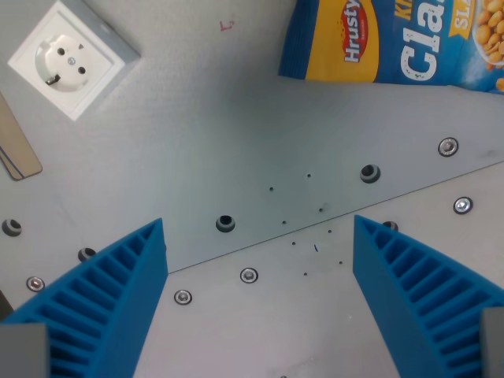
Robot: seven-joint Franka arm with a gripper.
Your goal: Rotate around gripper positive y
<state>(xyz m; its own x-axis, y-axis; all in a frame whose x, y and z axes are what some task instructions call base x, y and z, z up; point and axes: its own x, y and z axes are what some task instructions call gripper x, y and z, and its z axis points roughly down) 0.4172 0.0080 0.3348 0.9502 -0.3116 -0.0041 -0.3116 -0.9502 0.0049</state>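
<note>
My gripper (258, 236) is open and empty. Its two blue ribbed fingers (102, 299) rise from the bottom corners of the wrist view, wide apart, above a grey metal plate (236, 126). Nothing lies between the fingers except the plate with its seam, screws and holes.
A white wall socket (72, 55) lies at the top left. A blue and yellow snack bag (394, 39) lies at the top right. A beige strip (16, 146) shows at the left edge. Screws (249, 275) and holes (225, 223) run along the plate's seam.
</note>
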